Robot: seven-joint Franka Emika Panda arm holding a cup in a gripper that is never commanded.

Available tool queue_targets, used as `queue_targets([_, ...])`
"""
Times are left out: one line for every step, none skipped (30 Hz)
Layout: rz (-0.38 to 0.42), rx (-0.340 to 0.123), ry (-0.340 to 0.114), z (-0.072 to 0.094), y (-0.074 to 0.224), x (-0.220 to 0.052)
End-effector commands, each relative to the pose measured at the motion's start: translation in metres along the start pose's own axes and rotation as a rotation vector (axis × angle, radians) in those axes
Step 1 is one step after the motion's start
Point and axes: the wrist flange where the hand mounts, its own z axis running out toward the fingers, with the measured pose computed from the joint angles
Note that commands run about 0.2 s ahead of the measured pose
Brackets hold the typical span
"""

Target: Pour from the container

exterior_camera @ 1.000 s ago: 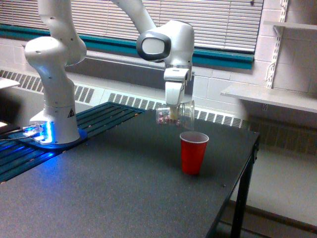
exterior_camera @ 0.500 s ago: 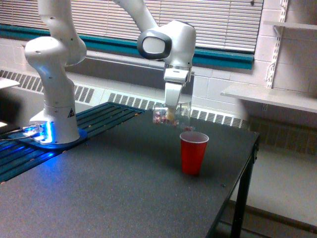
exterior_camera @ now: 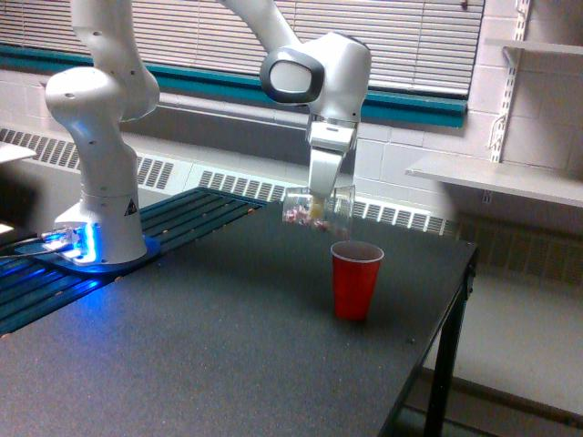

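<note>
Nearest you, the dark desk (exterior_camera: 228, 364) is carrying a red cup (exterior_camera: 355, 280) right of the frame's center. Just above and left of it, your claw (exterior_camera: 319, 202) is clamping the container (exterior_camera: 316, 209), tipped nearly sideways, pink and white bits showing inside. It's probably light, thin and crushable, so you're wanting a gentle squeeze mid-wall. There's no readable writing anywhere, just a warning sticker on the robot base (exterior_camera: 105, 232) at left.
</note>
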Motion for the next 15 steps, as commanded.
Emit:
queue_targets([-0.045,-0.005,-0.029,0.003,-0.0012,0.0018])
queue_targets([-0.046,-0.004,-0.031,0.0028,-0.0016,0.0023])
queue_targets([-0.047,-0.005,-0.034,0.0028,-0.002,0.0027])
queue_targets([-0.048,-0.008,-0.037,0.0026,-0.002,0.0032])
queue_targets([-0.05,-0.008,-0.038,0.0023,-0.0021,0.0039])
queue_targets([-0.052,-0.007,-0.038,0.0019,-0.0024,0.0048])
queue_targets([-0.052,-0.008,-0.038,0.0016,-0.0025,0.0057])
queue_targets([-0.052,-0.011,-0.038,0.0012,-0.0025,0.0066])
queue_targets([-0.052,-0.012,-0.038,0.0008,-0.0027,0.0074])
queue_targets([-0.054,-0.012,-0.039,0.0004,-0.0031,0.008])
queue_targets([-0.055,-0.011,-0.041,0.0001,-0.0037,0.0084])
queue_targets([-0.057,-0.011,-0.042,-0.0003,-0.0042,0.0091])
queue_targets([-0.058,-0.012,-0.043,-0.0005,-0.0044,0.0094])
queue_targets([-0.06,-0.014,-0.046,-0.0006,-0.0043,0.0098])
queue_targets([-0.061,-0.014,-0.048,-0.0008,-0.0045,0.0101])
